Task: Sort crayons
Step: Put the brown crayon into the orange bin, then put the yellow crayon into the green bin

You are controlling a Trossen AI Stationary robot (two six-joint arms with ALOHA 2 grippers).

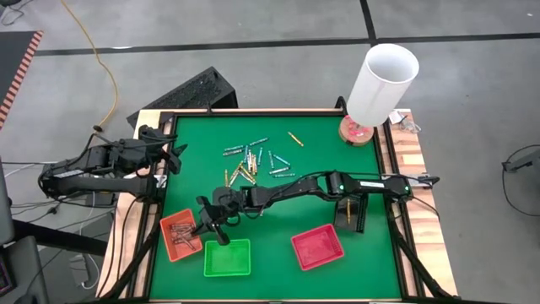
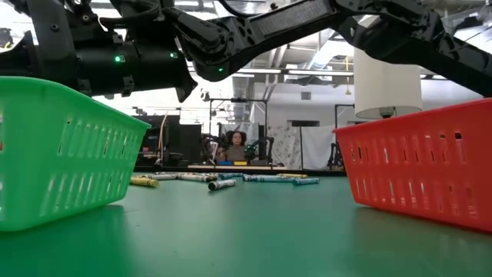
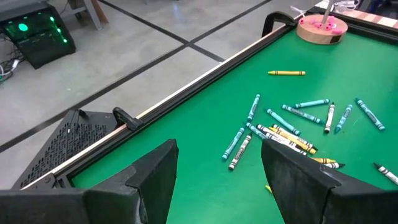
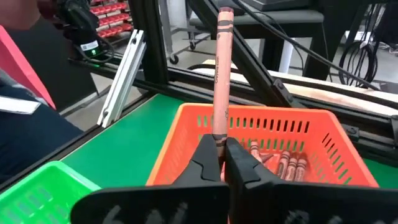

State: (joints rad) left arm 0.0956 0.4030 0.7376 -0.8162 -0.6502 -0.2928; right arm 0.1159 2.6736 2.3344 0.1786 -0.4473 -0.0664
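Note:
Several loose crayons (image 1: 249,160) lie scattered on the green table's far middle, seen also in the left wrist view as crayons (image 3: 292,124). My right gripper (image 1: 207,226) reaches across from the right. It is shut on a reddish-brown crayon (image 4: 221,74) over the orange tray (image 4: 261,134), where several reddish-brown crayons (image 4: 283,163) lie. My left gripper (image 3: 221,186) hangs open by the table's left edge, nothing between its fingers. My right gripper pinches the reddish-brown crayon between its two fingertips (image 4: 202,158), near one end (image 4: 219,134) of it. The fingers come nearly level from the table's right side. The long free part stands out past the fingertips, clear of the orange tray's rim.
A green tray (image 1: 228,257) and a red tray (image 1: 318,247) stand near the front edge, beside the orange tray (image 1: 180,236). A white cylinder (image 1: 384,80) on a round wooden base (image 1: 359,131) stands at the far right corner. A raised rim (image 3: 205,68) borders the table.

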